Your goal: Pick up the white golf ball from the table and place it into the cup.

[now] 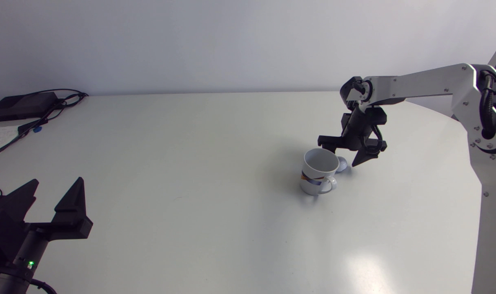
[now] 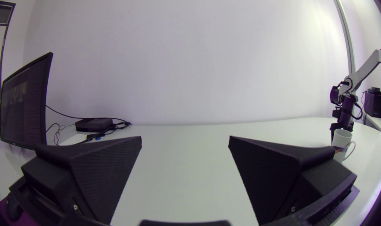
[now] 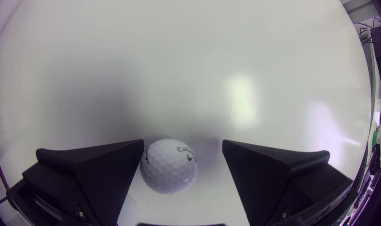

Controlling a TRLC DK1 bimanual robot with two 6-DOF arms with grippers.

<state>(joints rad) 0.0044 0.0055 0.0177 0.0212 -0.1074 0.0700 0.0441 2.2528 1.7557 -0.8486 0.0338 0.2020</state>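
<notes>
Golf ball (image 3: 169, 166): dark lettering with small arrow-like mark beside it, curving out of sight; only partly legible.

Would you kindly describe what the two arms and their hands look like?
The right arm has silver-grey links, black joints and a black ribbed cable at its elbow. What shows of the left arm is black, with a small green light. The left hand and right hand are matte black, each with two broad, finely textured wedge-shaped fingers.
</notes>
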